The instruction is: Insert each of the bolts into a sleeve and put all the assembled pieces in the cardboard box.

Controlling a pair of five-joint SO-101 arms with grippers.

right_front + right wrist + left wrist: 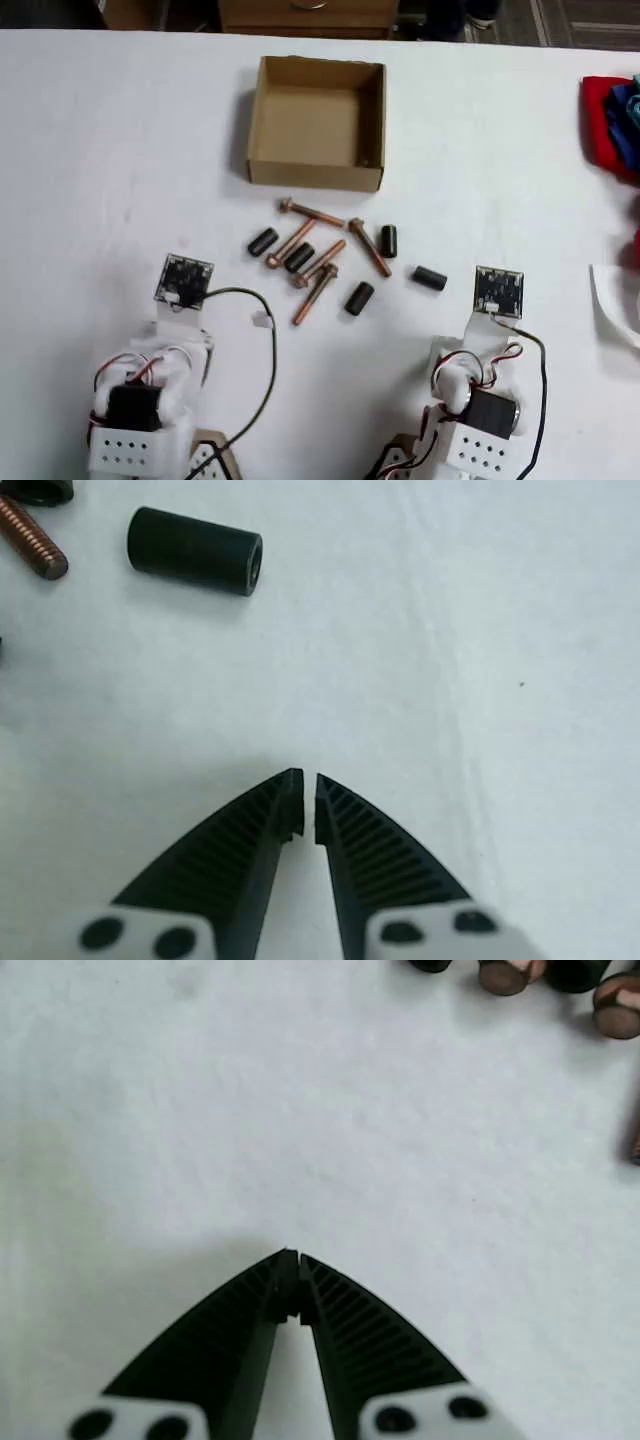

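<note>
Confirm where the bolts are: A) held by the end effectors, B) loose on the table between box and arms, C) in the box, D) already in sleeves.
B: the bolts lie bare among the sleeves on the table, just outside the box.

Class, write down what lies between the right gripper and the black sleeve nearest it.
Bare table, nothing else, lies between the right gripper and that sleeve; the right wrist view shows it.
</note>
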